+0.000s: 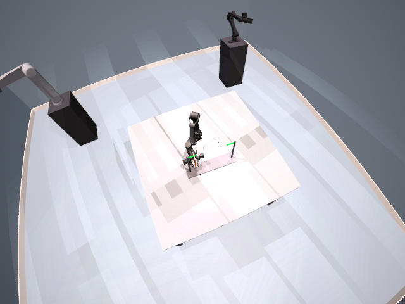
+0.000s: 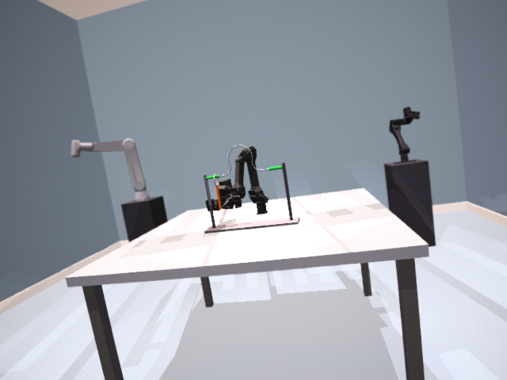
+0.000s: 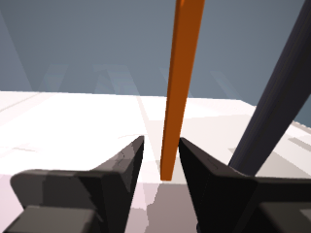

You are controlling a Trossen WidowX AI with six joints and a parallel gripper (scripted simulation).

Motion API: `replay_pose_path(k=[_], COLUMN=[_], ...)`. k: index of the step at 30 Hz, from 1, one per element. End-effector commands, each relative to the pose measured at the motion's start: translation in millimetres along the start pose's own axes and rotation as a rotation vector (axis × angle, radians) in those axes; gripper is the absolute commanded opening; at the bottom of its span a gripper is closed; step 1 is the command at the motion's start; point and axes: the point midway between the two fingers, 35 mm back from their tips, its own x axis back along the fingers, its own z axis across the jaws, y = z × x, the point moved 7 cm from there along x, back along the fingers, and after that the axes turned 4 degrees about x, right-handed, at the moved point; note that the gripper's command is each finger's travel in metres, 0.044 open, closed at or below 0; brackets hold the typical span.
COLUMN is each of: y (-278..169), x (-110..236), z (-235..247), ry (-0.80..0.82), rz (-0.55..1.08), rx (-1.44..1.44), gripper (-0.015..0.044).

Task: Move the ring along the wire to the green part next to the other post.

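Black parallel gripper (image 3: 161,160) has its fingers apart, flanking the lower end of the thin orange handle (image 3: 179,87) without clamping it. Handle hangs just beside the dark post (image 2: 209,200), under the green wire section (image 2: 212,176), above the white surface (image 2: 286,241).

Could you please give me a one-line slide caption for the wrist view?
Open gripper straddles the orange handle's lower end, not yet clamped, beside a dark post.

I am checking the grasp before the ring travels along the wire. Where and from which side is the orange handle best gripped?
Probably on its lower part. The orange handle hangs nearly upright below the green part, so a level approach with one finger on each side fits. The gripper already straddles the lower end without pinching it. The near post stands close on the right.
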Motion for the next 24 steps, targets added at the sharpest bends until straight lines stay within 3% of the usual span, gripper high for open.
replay_pose_path(k=[1,18,24], y=[1.8,1.8,0.4], x=[0.1,0.1,0.1], z=[-0.3,-0.3,0.0], ry=[-0.005,-0.005,0.000], rz=[-0.004,-0.004,-0.001], rx=[-0.002,-0.002,-0.002], gripper=[0.0160,0.0160,0.0022])
